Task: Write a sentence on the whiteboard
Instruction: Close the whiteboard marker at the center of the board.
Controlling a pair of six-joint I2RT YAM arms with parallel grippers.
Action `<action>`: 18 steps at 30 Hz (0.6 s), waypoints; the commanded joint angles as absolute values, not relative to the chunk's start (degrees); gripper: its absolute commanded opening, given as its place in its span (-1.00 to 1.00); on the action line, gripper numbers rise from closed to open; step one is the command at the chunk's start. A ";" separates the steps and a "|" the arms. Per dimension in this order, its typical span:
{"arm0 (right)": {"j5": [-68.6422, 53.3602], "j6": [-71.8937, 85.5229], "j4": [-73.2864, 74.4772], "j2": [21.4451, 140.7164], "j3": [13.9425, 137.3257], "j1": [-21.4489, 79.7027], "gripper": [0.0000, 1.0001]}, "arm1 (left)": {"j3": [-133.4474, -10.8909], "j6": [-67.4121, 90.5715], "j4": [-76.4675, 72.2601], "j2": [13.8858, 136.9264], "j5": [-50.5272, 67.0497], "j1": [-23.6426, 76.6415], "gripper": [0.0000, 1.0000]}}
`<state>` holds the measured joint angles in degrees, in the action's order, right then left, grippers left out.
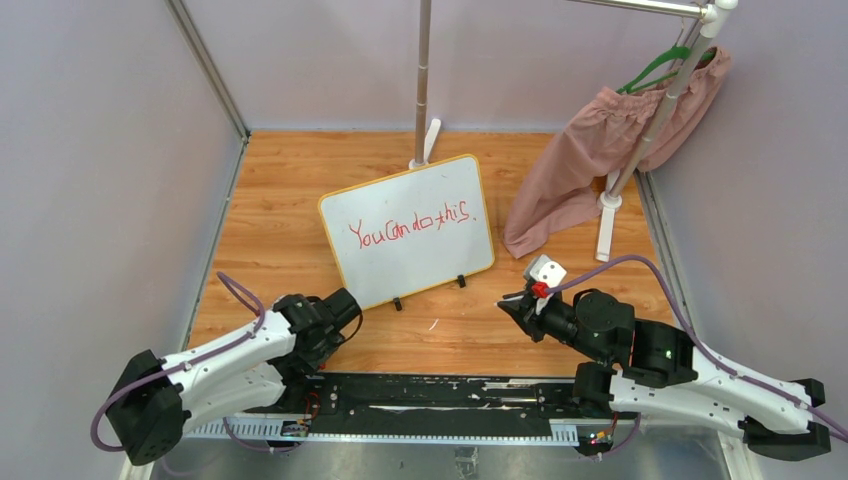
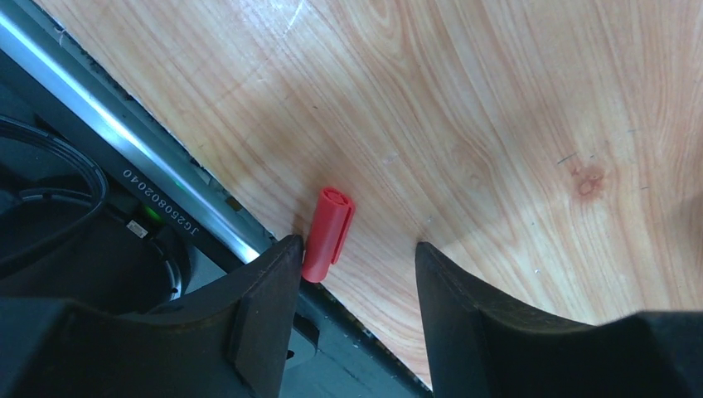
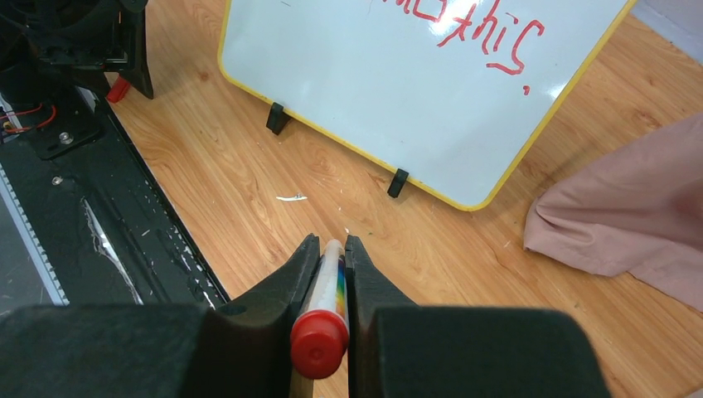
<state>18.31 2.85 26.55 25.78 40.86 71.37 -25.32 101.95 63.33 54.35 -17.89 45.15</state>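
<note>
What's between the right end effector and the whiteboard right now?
Only bare wood floor with a small white scrap, per the right wrist view. The right end effector, shut on the marker, sits short of the whiteboard.

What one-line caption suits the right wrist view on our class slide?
Right gripper clamps a red-ended marker above the wooden table, facing the yellow-rimmed whiteboard.

Whiteboard (image 1: pixel 425 258): white, yellow-orange rim, rounded corners, two black clip feet on near edge; rests skewed on wooden tabletop, apparently propped. Sentence (image 1: pixel 410 226): red handwriting "You can do this.", slanting across board's middle.
</note>
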 commanded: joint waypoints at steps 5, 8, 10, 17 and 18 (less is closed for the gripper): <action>20.04 1.76 25.14 26.16 41.09 71.45 -1.00 | -19.69 104.33 61.05 52.82 -10.74 45.97 0.10; 20.11 1.85 25.22 26.44 41.13 71.40 -1.00 | -19.64 105.16 61.08 52.55 -11.29 45.97 0.22; 20.15 1.94 25.30 26.48 41.13 71.43 -1.00 | -19.88 105.88 61.06 52.89 -11.73 45.97 0.26; 20.46 2.02 26.04 25.85 41.13 71.45 -1.00 | -21.64 108.26 61.52 57.58 -12.97 45.88 0.08; 20.42 2.00 26.02 25.70 41.13 71.45 -1.00 | -21.77 108.52 61.48 57.84 -13.27 45.88 -0.01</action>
